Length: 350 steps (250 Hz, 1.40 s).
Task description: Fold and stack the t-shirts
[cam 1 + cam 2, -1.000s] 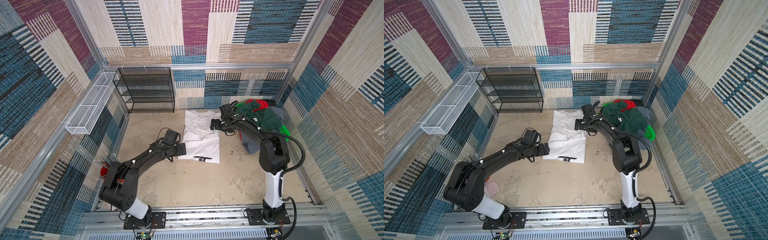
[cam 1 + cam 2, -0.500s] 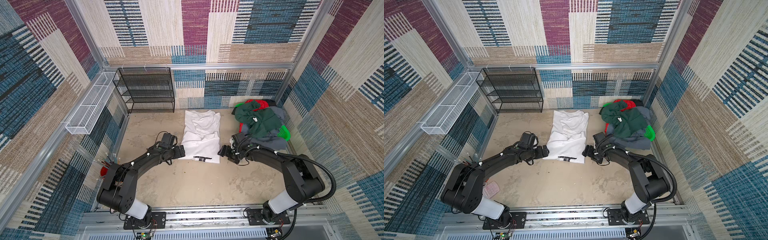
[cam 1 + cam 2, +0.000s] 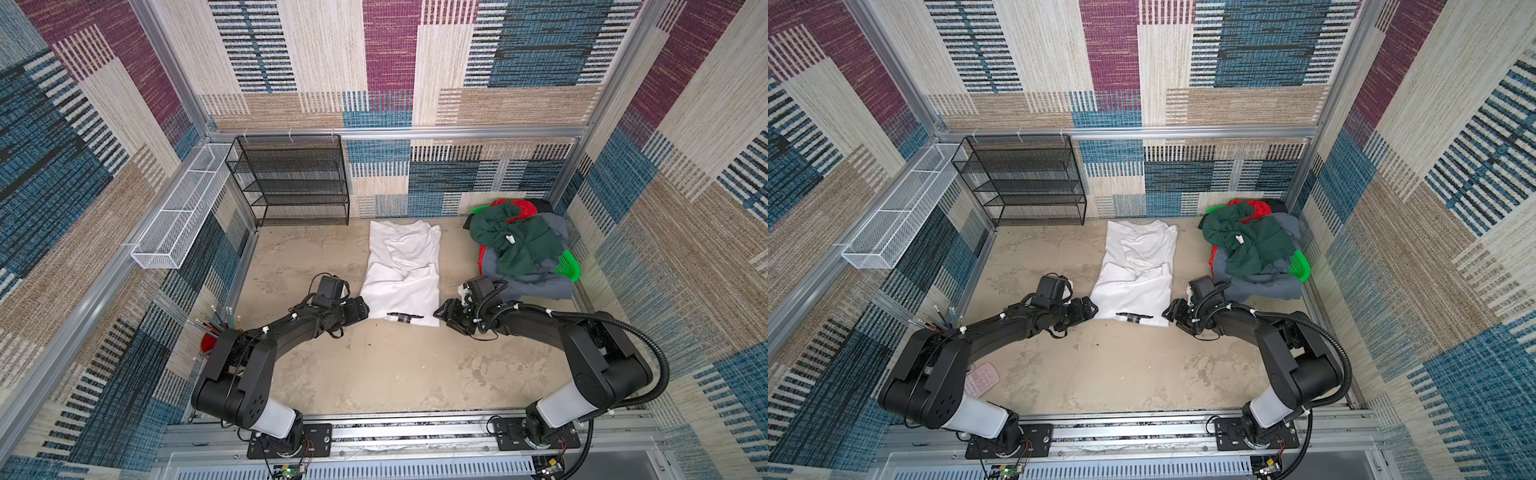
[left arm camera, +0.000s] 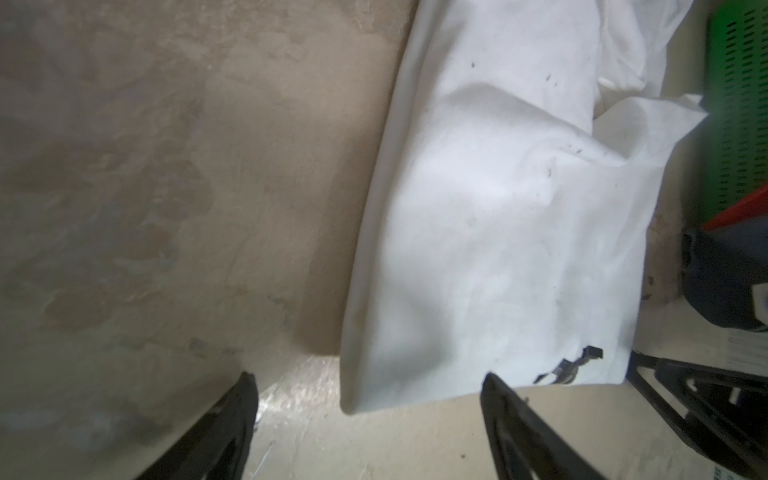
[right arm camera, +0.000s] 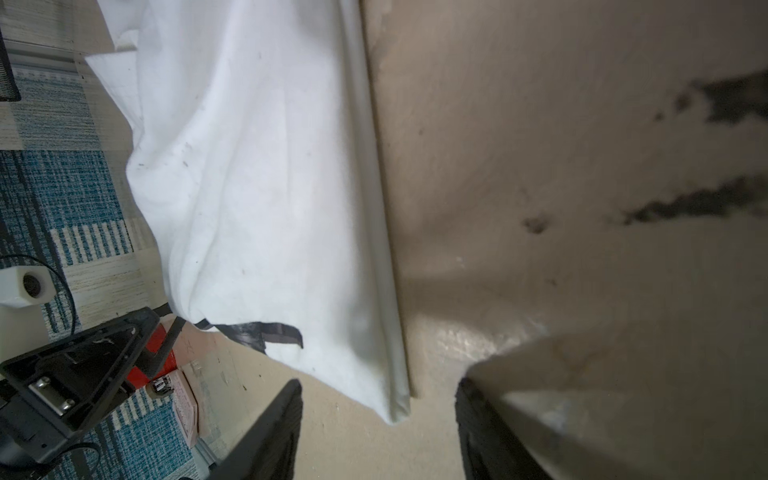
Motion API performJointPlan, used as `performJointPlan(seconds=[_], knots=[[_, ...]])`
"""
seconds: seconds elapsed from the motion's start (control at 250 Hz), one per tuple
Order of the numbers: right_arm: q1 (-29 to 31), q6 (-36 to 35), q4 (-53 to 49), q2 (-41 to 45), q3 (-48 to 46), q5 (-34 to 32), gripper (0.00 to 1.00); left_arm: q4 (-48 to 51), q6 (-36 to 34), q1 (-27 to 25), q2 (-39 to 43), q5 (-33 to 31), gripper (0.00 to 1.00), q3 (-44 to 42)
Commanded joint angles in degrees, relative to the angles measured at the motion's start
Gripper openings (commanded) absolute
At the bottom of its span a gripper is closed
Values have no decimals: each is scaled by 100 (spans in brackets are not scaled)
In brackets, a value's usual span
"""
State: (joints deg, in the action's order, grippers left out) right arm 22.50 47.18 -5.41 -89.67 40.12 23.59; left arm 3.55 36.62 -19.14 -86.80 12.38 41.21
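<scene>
Your left gripper (image 3: 363, 310) and right gripper (image 3: 439, 312) both stand spread, each with a near corner of the white shirt (image 3: 405, 286) just ahead between its fingers, unpinched. The other shirts (image 3: 519, 249) lie piled beyond your right gripper.

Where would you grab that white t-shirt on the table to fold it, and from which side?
By its two near corners, one per tool. The white t-shirt lies flat in a long narrow strip, so its near left corner and near right corner stick out free. The left tool and right tool sit low at either side, jaws open astride a corner each: come in from there.
</scene>
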Motion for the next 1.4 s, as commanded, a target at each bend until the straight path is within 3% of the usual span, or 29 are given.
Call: performJointPlan(seconds=[0.0,0.324,0.508,0.648,0.764,0.916,1.128,1.396], knots=[[94,-82,-2,-32,12,-22,61,-281,194,15,-8,151,83,-117],[363,-218,-194,-565,392,-208,58,-379,135,15,-557,295,78,44],[386,-113,-94,-702,359,-256,30,-474,72,15,-721,443,55,117],[384,-275,-168,-709,501,-329,4,-369,-94,15,-741,467,27,224],[386,-517,-305,-719,740,-346,0,-212,-203,15,-716,547,0,334],[383,-781,-528,-655,982,-183,0,-279,-105,6,-518,1091,0,260],[380,-893,-650,44,653,-29,0,281,-222,-1,137,1110,0,256],[386,-232,16,1068,-158,626,0,843,-104,-346,1238,1204,0,108]])
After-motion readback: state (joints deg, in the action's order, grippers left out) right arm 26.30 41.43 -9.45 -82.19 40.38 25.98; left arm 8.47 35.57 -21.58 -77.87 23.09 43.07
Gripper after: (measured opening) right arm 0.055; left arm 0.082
